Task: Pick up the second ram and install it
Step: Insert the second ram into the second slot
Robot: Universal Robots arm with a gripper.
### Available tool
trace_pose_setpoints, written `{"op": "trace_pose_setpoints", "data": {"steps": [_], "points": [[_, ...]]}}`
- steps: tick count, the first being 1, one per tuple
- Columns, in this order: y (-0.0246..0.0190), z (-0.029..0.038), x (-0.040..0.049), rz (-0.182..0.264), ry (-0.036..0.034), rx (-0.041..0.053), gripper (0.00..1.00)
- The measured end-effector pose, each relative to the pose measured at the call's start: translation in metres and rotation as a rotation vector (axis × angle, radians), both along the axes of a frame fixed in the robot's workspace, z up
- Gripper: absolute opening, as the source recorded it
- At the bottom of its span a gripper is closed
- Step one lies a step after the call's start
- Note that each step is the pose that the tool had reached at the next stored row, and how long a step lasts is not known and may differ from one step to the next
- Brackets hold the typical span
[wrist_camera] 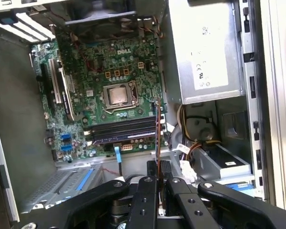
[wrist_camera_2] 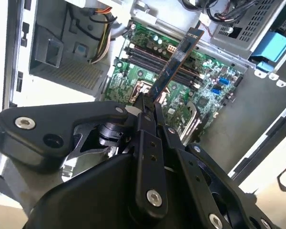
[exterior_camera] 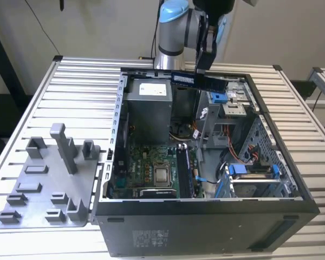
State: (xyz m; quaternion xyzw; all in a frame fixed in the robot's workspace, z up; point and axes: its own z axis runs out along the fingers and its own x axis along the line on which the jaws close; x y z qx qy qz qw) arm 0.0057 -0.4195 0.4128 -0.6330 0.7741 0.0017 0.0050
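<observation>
The second ram (exterior_camera: 185, 78) is a long dark stick held level above the back rim of the open computer case (exterior_camera: 206, 211). My gripper (exterior_camera: 201, 69) hangs from the arm above it and is shut on its middle. In the second wrist view the ram (wrist_camera_2: 177, 59) juts out from the black fingers (wrist_camera_2: 142, 109) over the green motherboard (wrist_camera_2: 133, 81). In the first wrist view the ram (wrist_camera: 158, 125) shows edge-on, above the dark memory slots (wrist_camera: 121, 130) beside the processor (wrist_camera: 118, 95).
A grey holder plate (exterior_camera: 43, 189) with posts and blocks lies on the slatted table (exterior_camera: 81, 81) at the exterior view's left. Inside the case are a grey power supply (exterior_camera: 149, 111), blue drive brackets (exterior_camera: 249, 170) and loose cables (exterior_camera: 197, 130).
</observation>
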Motion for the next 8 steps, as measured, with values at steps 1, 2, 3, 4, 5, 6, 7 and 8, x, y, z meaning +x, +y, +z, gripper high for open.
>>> {"op": "trace_pose_setpoints", "data": {"steps": [1,2,3,4,5,6,7,8], "points": [[0.0000,0.0000,0.0000,-0.015,0.0000,0.0000,0.14],[0.0000,-0.0001,0.0000,-0.030,0.0000,-0.0001,0.14],[0.0000,-0.0001,0.0000,-0.046,0.0000,-0.0001,0.14],[0.0000,-0.0002,0.0000,-0.061,0.0000,0.0000,0.14],[0.0000,-0.0003,0.0000,-0.076,0.0000,0.0000,0.14],[0.0000,-0.0003,0.0000,-0.092,0.0000,-0.0001,0.14],[0.0000,-0.0004,0.0000,-0.108,0.0000,0.0000,0.14],[0.0000,-0.0005,0.0000,-0.125,0.0000,0.0000,0.14]]}}
